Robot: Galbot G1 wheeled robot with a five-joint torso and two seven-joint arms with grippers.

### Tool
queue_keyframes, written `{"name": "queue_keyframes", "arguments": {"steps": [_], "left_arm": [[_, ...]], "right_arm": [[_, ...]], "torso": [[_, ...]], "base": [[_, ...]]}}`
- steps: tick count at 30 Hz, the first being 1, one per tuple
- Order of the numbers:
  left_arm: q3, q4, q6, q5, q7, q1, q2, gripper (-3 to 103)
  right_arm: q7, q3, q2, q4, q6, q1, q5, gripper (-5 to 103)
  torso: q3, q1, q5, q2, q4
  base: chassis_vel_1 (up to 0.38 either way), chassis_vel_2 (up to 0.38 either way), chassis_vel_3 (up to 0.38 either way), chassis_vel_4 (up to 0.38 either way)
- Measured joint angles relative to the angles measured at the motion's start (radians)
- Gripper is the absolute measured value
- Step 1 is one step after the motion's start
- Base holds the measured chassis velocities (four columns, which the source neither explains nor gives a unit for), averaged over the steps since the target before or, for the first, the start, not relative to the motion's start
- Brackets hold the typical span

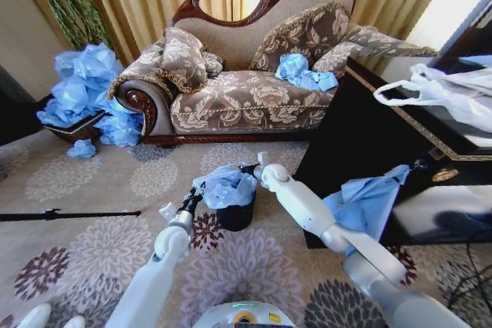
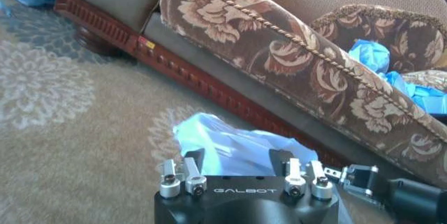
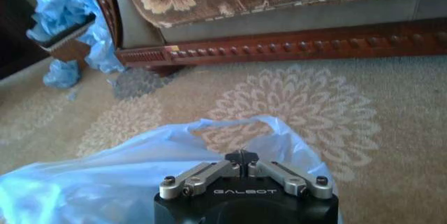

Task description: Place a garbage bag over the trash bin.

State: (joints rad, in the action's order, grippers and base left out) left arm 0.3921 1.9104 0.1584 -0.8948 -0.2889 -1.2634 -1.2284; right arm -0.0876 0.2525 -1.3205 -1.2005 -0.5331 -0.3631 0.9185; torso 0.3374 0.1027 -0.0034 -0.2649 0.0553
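While both arms reach forward over the patterned carpet (image 1: pixel 92 251), the scene reads as follows.

Trash bin: the small black trash bin (image 1: pixel 235 215) stands upright on the carpet in front of the sofa (image 1: pixel 246 97), between the two arms.

Garbage bag: the light-blue garbage bag (image 1: pixel 225 184) is bunched over the top of the bin, covering its rim and hanging a little down the sides.

Left tool: the left tool (image 1: pixel 197 193) is at the bag's left edge; in the left wrist view its fingers (image 2: pixel 193 160) stand apart, with the bag (image 2: pixel 234 143) just ahead of them.

Right tool: the right tool (image 1: pixel 247 168) is at the bag's far right edge; in the right wrist view it (image 3: pixel 242 157) is closed, with the bag's film (image 3: pixel 140 177) at its tips.

Surroundings: a heap of blue bags (image 1: pixel 84 94) lies beside the sofa's left end, and a dark bench (image 1: pixel 369 159) stands to the right.
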Motion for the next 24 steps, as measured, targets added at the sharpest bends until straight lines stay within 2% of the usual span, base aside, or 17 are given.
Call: {"name": "queue_keyframes", "arguments": {"steps": [3,5,8,13,16,18,20,21,24], "left_arm": [[0.000,0.056,0.021,0.003,-0.059,-0.047,-0.004,82],[0.000,0.068,0.027,0.006,-0.073,-0.056,-0.007,82],[-0.014,0.102,0.052,0.006,-0.101,-0.084,-0.018,97],[-0.043,0.095,0.054,-0.005,-0.131,-0.065,-0.036,100],[-0.061,0.073,0.064,-0.037,-0.179,-0.025,-0.057,103],[-0.063,0.070,0.065,-0.036,-0.182,-0.021,-0.058,100],[-0.073,0.044,0.062,0.021,-0.165,-0.010,-0.059,98],[-0.073,0.044,0.062,0.021,-0.165,-0.010,-0.059,98],[-0.085,-0.001,0.031,0.140,-0.118,-0.005,-0.051,94]], "right_arm": [[-0.021,-0.012,0.024,-0.064,0.001,-0.035,0.034,0],[-0.023,-0.015,0.028,-0.074,0.000,-0.040,0.038,0],[-0.046,-0.017,0.041,-0.111,-0.004,-0.055,0.057,0],[-0.052,-0.004,0.044,-0.118,0.002,-0.066,0.056,0],[-0.062,0.008,0.036,-0.126,0.006,-0.073,0.055,0],[-0.062,0.009,0.035,-0.126,0.007,-0.074,0.055,0],[-0.064,0.013,0.031,-0.125,0.013,-0.077,0.050,0],[-0.064,0.013,0.031,-0.125,0.013,-0.077,0.050,0],[-0.064,0.015,0.034,-0.122,0.019,-0.081,0.047,0]], "torso": [[0.000,0.000,-0.0001,0.000,-0.0001],[0.000,0.000,-0.0001,0.000,0.0000],[0.000,0.000,0.0000,0.000,-0.0002],[0.000,0.000,-0.0002,0.000,0.0000],[0.000,0.000,-0.0001,0.000,0.0001],[0.000,0.000,-0.0001,0.000,0.0000],[0.000,0.000,-0.0001,0.000,-0.0001],[0.000,0.000,-0.0001,0.000,-0.0001],[0.000,0.000,-0.0001,0.000,-0.0002]], "base": [[0.000,0.000,0.000,0.000],[0.000,0.000,0.000,0.000],[0.000,0.000,0.000,0.000],[0.000,0.000,0.000,0.000],[0.000,0.000,0.000,0.000],[0.000,0.000,0.000,0.000],[0.000,0.000,0.000,0.000],[0.000,0.000,0.000,0.000],[0.000,0.000,0.000,0.000]]}}
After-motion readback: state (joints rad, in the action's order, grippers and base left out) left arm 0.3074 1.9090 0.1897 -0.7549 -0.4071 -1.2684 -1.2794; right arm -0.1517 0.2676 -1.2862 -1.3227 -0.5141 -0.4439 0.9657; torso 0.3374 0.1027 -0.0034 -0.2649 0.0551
